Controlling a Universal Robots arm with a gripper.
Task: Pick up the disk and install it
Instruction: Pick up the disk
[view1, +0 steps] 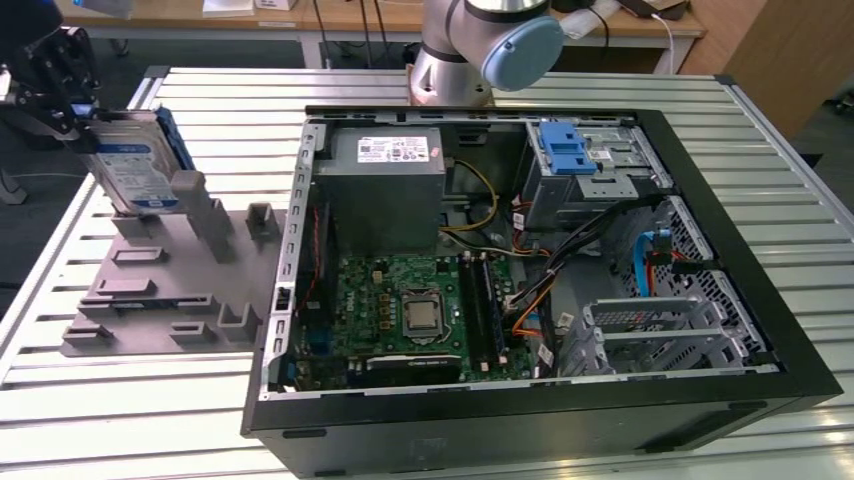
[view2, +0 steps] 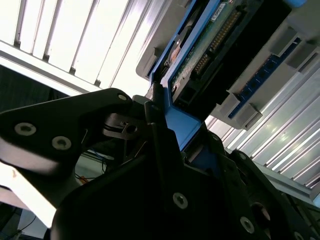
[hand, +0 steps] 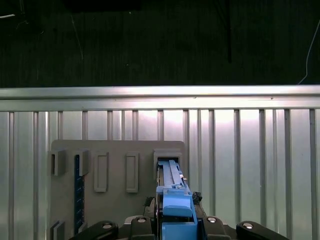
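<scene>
As I watched through the exterior view, a slatted metal worktop (view1: 134, 420) carried an open black computer case (view1: 534, 430), lying on its side with its boards exposed. Beside it, toward the exterior view's left, lay a grey holder (view1: 147, 300) with slots and posts. The disk (view1: 131, 160) stood tilted at that holder's far end, its lower edge at a slot, well apart from the case's interior. My pincer (view1: 74, 110) was clenched on the disk's upper end; in both wrist views the blue carrier frame sat between its black fingers (view2: 159, 130).
</scene>
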